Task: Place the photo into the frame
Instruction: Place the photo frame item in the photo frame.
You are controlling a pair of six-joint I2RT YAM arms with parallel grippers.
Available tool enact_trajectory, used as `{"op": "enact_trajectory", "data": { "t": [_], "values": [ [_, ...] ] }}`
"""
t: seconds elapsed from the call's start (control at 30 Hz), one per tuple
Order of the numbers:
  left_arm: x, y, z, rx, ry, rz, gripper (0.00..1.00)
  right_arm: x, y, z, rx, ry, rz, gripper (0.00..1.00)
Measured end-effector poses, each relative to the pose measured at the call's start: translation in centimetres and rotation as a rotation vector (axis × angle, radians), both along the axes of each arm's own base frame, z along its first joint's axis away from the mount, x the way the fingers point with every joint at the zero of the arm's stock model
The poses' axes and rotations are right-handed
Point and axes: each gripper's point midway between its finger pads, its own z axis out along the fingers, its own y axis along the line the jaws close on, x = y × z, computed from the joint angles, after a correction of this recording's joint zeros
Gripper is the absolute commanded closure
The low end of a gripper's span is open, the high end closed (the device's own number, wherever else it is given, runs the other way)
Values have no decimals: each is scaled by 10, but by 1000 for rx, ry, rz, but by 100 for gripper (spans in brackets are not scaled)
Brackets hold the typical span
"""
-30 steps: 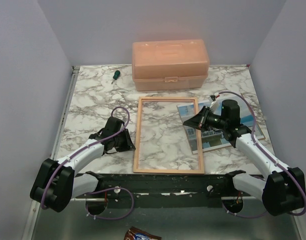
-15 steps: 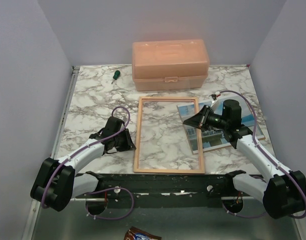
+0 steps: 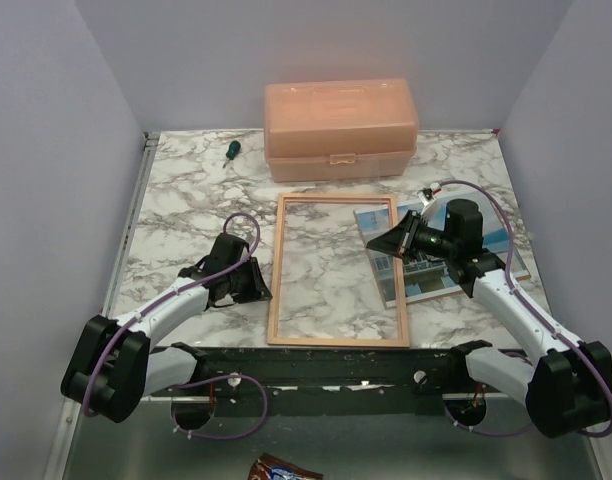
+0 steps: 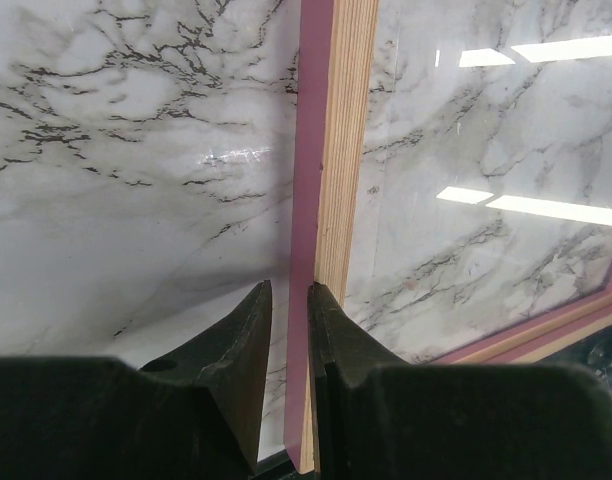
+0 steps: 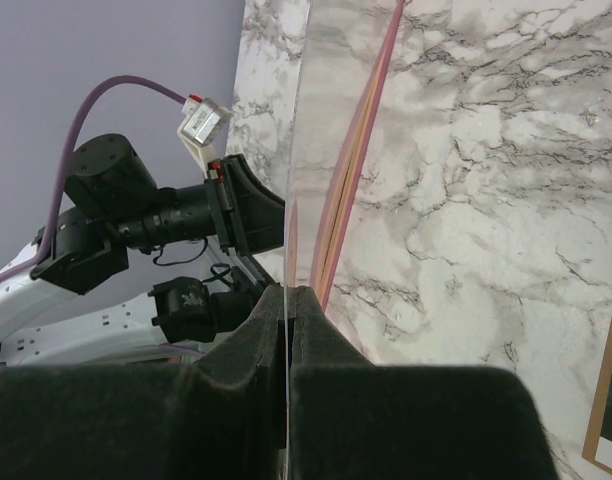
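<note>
Pink-fronted frame (image 3: pixel 336 341) lies mid-table. The left gripper (image 4: pixel 289 290) straddles its left rail, fingers narrowly parted, grip unclear. The right gripper (image 5: pixel 288 292) is clamped on a clear pane (image 5: pixel 331 100) seen edge-on. The photo (image 3: pixel 426 285) lies just right of the frame, partly hidden beneath it.

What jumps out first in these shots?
The frame lying mid-table, with the left gripper at its left rail and the right gripper shut on a clear sheet by its right rail. Behind it sits a big peach box; the photo lies right of the frame.
</note>
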Motion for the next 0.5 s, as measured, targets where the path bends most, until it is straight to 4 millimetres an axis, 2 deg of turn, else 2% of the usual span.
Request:
{"op": "enact_trajectory", "data": {
  "t": [0.5],
  "values": [
    [1,-1,0,-8,2,-4,79,-2,0,7,5,-26,0,99]
  ]
}}
